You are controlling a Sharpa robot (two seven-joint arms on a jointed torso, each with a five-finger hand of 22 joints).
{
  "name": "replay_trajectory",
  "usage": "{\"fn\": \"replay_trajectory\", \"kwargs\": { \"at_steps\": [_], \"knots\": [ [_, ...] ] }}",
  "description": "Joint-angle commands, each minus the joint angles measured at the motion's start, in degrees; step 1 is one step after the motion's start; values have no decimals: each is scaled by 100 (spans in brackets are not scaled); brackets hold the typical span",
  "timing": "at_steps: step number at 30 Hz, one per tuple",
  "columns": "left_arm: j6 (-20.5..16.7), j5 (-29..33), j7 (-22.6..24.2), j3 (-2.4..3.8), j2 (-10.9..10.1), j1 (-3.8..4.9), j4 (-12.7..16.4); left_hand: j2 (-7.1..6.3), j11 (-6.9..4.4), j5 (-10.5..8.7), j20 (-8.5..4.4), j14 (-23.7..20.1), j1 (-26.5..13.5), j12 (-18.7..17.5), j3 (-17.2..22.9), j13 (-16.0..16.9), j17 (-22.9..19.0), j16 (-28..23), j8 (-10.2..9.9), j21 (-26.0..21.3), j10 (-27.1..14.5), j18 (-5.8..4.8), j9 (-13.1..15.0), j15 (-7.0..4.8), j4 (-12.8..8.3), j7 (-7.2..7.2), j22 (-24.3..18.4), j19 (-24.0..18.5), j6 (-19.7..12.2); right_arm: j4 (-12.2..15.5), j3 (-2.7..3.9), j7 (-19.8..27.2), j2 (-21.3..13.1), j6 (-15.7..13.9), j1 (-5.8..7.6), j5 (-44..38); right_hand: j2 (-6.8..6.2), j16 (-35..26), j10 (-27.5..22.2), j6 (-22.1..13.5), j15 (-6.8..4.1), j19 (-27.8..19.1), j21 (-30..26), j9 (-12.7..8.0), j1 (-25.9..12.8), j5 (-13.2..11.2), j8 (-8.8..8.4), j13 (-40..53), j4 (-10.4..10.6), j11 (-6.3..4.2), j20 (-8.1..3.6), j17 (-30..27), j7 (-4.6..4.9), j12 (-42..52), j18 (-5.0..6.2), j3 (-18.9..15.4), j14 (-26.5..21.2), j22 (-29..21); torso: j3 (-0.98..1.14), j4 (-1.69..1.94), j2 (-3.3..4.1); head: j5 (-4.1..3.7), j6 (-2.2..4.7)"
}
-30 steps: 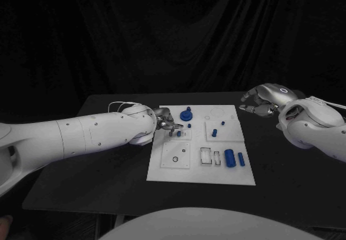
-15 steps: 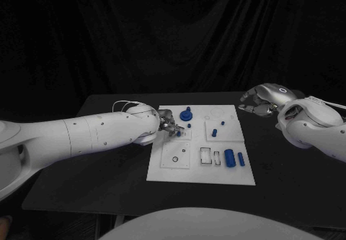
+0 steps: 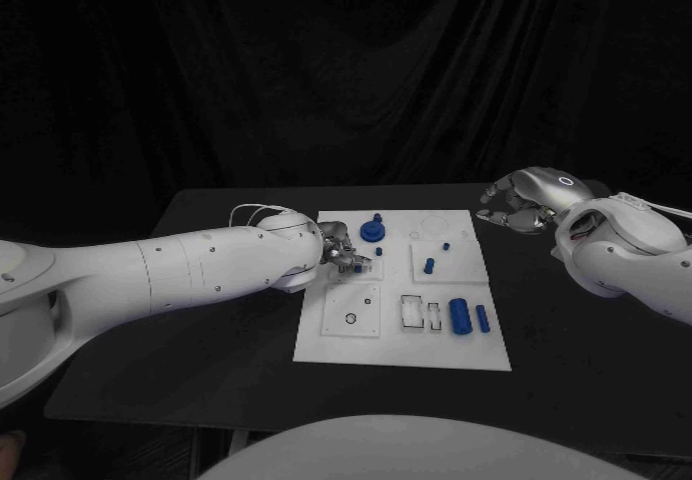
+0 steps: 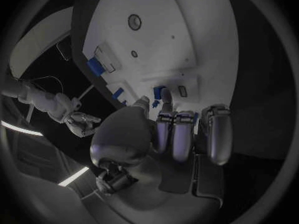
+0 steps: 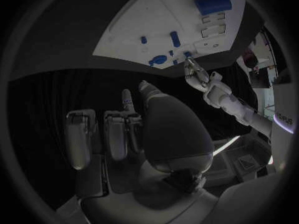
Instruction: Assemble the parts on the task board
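Note:
The white task board (image 3: 404,345) lies mid-table. My left hand (image 3: 340,254) hovers low over its upper left area. In the left wrist view, thumb and a fingertip (image 4: 167,100) close around a small blue peg (image 4: 159,90) standing on the board (image 4: 187,35). My right hand (image 3: 516,205) hangs above the table past the board's far right corner, holding nothing, fingers apart (image 5: 124,129). On the board are a round blue part with a post (image 3: 374,230), three other short blue pegs (image 3: 428,266) (image 3: 446,245), a thick blue cylinder (image 3: 459,315) and a thinner one (image 3: 482,318).
The board has empty cut-outs: a round hole (image 3: 349,319) at the lower left and rectangular slots (image 3: 413,311) beside the cylinders. The black table (image 3: 188,340) spreads wide on both sides of the board. My left forearm (image 3: 173,270) crosses the table's left part.
My left hand has crept to the right over the board, and its fingertips have come down around the small blue peg. The right hand has stayed put.

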Motion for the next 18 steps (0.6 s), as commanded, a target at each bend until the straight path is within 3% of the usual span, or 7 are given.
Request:
{"fn": "replay_trajectory", "kwargs": {
  "at_steps": [1,18],
  "knots": [
    [-20,-4,131,4,39,-28,-55,1,37,52,24,595,84,20,7,1509,1507,15,-44,-33,607,-46,-17,23,-47,-7,495,-32,-43,9,4,-99,3,26,-12,-18,7,17,588,29,33,564,-36,-5,-41,-1,-26,1509,35,34,38,1510,-8,15,-28,-12,610,1485,0,3,0,1,-1],
    [9,-4,143,4,133,-97,-233,31,50,196,46,595,302,20,110,1509,1507,15,-215,-42,607,-46,-78,39,-240,4,512,-29,-18,5,4,-104,12,51,-12,-18,7,17,588,32,32,561,-40,-9,-41,9,-29,1509,36,32,38,1510,-9,15,-27,-11,610,1483,1,0,0,7,-1]
  ]
}}
